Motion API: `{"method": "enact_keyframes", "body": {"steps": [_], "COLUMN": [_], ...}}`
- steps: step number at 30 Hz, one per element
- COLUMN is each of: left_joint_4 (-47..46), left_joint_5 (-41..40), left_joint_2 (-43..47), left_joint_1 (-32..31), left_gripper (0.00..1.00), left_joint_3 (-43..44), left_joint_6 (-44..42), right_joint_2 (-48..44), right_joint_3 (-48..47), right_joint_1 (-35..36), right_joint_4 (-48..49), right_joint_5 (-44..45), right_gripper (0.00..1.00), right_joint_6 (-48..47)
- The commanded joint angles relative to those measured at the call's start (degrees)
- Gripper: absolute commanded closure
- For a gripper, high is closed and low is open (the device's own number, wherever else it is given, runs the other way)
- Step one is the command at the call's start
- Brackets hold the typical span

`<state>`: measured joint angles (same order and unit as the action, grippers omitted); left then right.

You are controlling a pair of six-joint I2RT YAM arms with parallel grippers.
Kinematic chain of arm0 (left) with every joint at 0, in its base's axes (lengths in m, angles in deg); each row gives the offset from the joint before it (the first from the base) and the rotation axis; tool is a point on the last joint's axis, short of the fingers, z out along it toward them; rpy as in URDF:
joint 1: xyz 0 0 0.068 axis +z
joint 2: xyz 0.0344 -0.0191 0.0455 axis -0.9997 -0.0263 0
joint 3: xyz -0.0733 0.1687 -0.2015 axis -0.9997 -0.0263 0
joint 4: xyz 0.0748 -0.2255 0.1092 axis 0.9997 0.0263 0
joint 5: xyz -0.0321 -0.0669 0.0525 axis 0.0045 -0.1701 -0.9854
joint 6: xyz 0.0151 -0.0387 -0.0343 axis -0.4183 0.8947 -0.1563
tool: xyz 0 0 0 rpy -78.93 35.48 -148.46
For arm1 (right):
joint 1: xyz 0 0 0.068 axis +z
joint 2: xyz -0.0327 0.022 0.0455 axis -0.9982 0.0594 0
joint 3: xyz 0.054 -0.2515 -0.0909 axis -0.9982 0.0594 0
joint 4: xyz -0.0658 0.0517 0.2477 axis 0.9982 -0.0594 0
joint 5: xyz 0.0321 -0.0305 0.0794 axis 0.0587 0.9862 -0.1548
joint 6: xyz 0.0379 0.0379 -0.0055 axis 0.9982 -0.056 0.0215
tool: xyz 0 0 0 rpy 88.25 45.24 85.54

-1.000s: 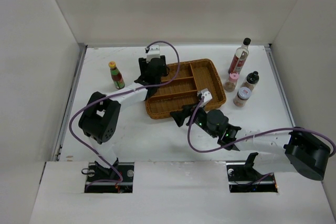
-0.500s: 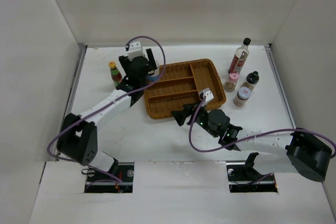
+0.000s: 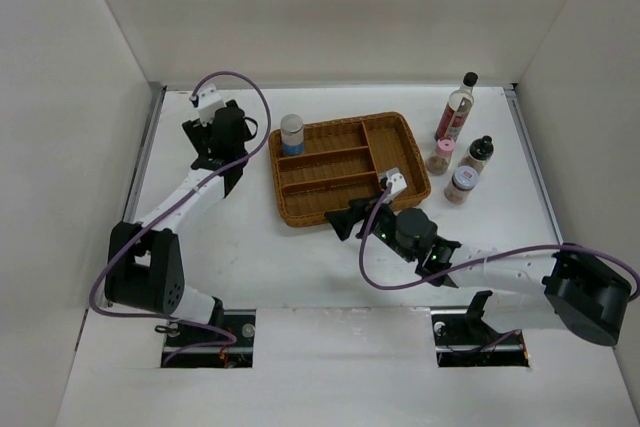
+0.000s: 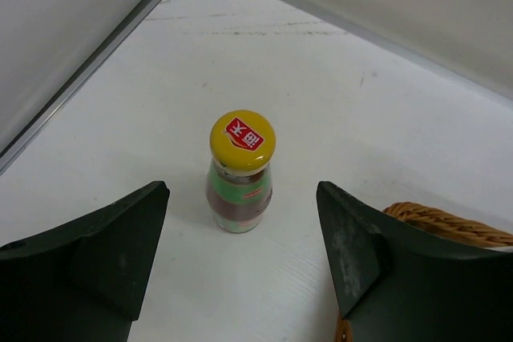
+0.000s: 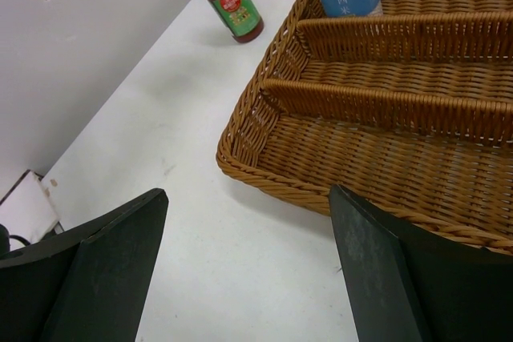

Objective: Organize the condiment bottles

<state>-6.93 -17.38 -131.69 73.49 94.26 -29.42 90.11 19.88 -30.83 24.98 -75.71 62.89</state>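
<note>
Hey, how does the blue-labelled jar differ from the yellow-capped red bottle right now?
The blue-labelled jar stands inside the wicker tray, in a far corner compartment; the yellow-capped bottle stands on the table outside it. The jar is wide with pale grains inside; the bottle is slimmer, necked, with red sauce. Both are upright and neither is held.

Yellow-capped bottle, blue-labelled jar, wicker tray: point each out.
Yellow-capped bottle (image 4: 243,135): left wrist view, its cap.
Blue-labelled jar (image 3: 292,142): top external view, its label.
Wicker tray (image 3: 395,152): top external view, bare right compartment.
</note>
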Motion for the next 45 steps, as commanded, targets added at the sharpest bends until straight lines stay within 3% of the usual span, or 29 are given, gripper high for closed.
{"method": "enact_keyframes", "body": {"steps": [1,16,22,26,29,32,39,45], "left_joint_4": [-1.84,-4.30,-5.79,-7.11,-7.20,-8.42,-8.96,-5.54], "left_joint_5": [-0.51,0.89,0.89,0.46,-0.60,-2.44,-4.29,-4.20], "left_joint_2": [-1.73,-10.70,-13.25,-13.08,-10.63,-5.81,6.42,12.49], "left_joint_1": [1.42,4.24,4.50,4.42,3.98,2.66,-1.55,-9.28], "left_gripper": [0.27,0.36,0.50,0.68,0.78,0.82,0.83,0.83], "left_joint_3": [1.01,7.87,8.92,9.01,8.31,5.51,-1.18,-2.07], "left_joint_6": [0.41,-1.35,-2.58,-3.28,-3.64,-3.72,-4.34,-4.17], "right_joint_2": [0.51,1.13,0.60,0.34,0.34,-0.01,-0.63,-1.33], "right_joint_3": [-0.52,-0.78,-0.70,-0.52,-0.52,-0.43,-0.17,0.27], "right_joint_1": [-0.35,-0.27,-0.27,-0.27,-0.27,-0.27,-0.35,-0.88], "right_joint_4": [3.39,3.39,3.39,3.39,3.39,3.39,3.39,3.39], "right_joint_5": [-0.56,-0.82,-0.82,-0.91,-0.91,-1.00,-1.00,-0.65], "right_gripper": [0.12,0.11,0.11,0.11,0.11,0.11,0.11,0.12], "right_joint_6": [0.44,0.44,0.44,0.44,0.44,0.44,0.44,0.44]}}
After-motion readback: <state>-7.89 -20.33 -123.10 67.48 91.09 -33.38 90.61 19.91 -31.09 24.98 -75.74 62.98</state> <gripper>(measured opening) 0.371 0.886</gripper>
